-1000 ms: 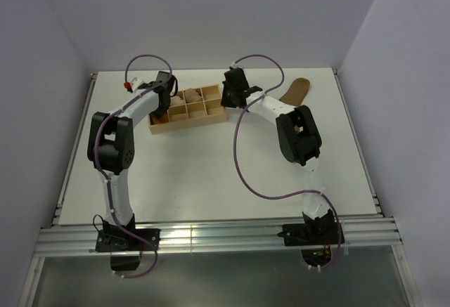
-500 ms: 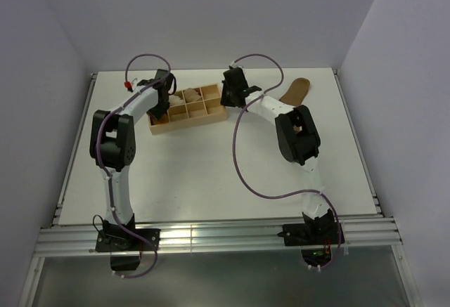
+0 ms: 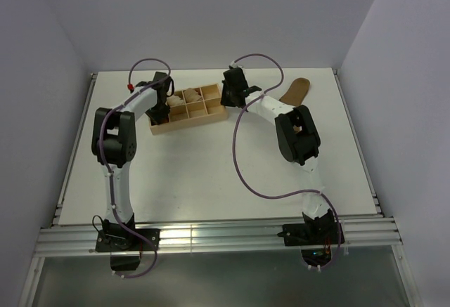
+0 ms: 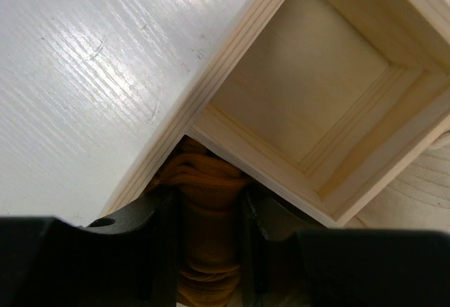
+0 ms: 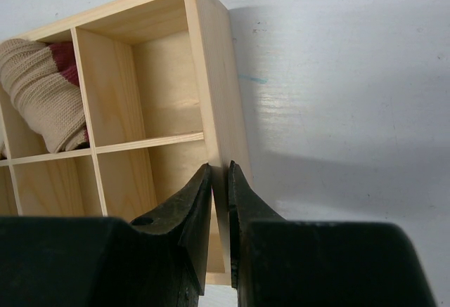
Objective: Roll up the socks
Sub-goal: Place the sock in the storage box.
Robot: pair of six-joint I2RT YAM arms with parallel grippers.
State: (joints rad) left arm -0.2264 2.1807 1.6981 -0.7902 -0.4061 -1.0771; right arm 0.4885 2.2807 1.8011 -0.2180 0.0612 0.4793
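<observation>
My left end effector [image 4: 209, 212], reaching the wooden box [image 3: 190, 123], grips the mustard sock [image 4: 204, 173] lengthwise along its fingers; my right end effector [image 5: 219, 175] pinches the box's right wall.

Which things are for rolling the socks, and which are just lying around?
For the job:
mustard-orange fabric sock
olive-brown fabric sock

pale beige knitted rolled bundles
light wooden compartment box

Lying around:
nothing

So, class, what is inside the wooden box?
In the wooden box, pale rolled bundles sit in back cells. The left claw holds a mustard sock in a left end cell. Its arm hides that cell from overhead.
</observation>
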